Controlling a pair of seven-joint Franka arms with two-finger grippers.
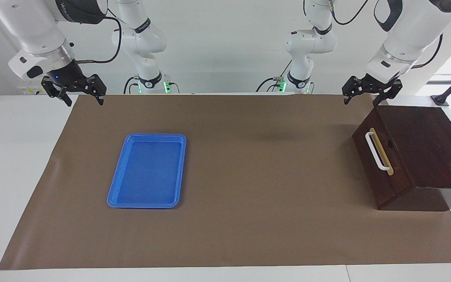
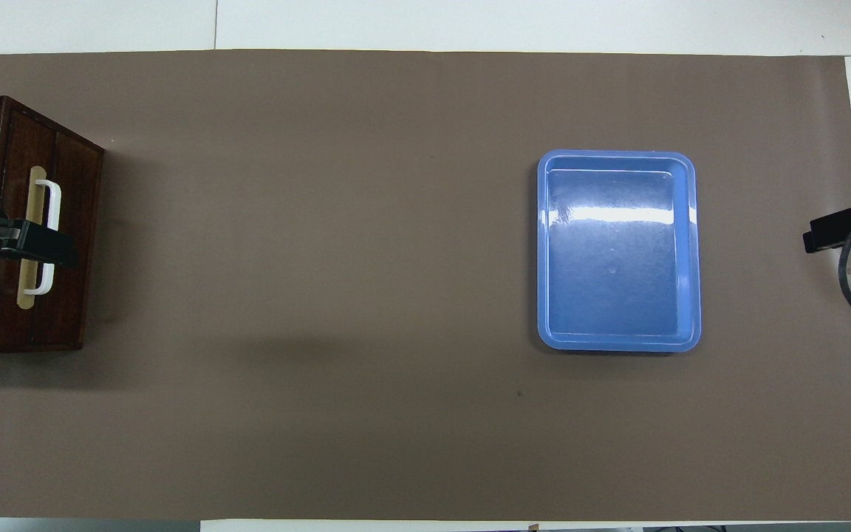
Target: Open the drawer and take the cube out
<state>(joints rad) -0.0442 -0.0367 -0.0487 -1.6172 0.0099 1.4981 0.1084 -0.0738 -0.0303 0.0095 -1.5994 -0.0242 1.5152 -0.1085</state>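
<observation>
The drawer [image 1: 382,164] is shut in its dark wooden box [image 1: 429,145] at the left arm's end of the table, and its white bar handle [image 1: 377,152] faces the table's middle. The cube is hidden. My left gripper [image 1: 361,101] hangs open in the air above the box's handle side, touching nothing. In the overhead view the left gripper [image 2: 26,245] covers the middle of the handle [image 2: 49,214] of the drawer [image 2: 63,236]. My right gripper [image 1: 84,102] waits open and holds nothing, raised over the mat's edge at the right arm's end, and its tip [image 2: 832,233] shows at the overhead view's edge.
A blue plastic tray [image 1: 155,136] with nothing in it lies on the brown mat [image 1: 268,176] toward the right arm's end. In the overhead view, the tray [image 2: 617,157] sits about mid-depth on the mat [image 2: 322,295]. White table [image 1: 14,156] borders the mat.
</observation>
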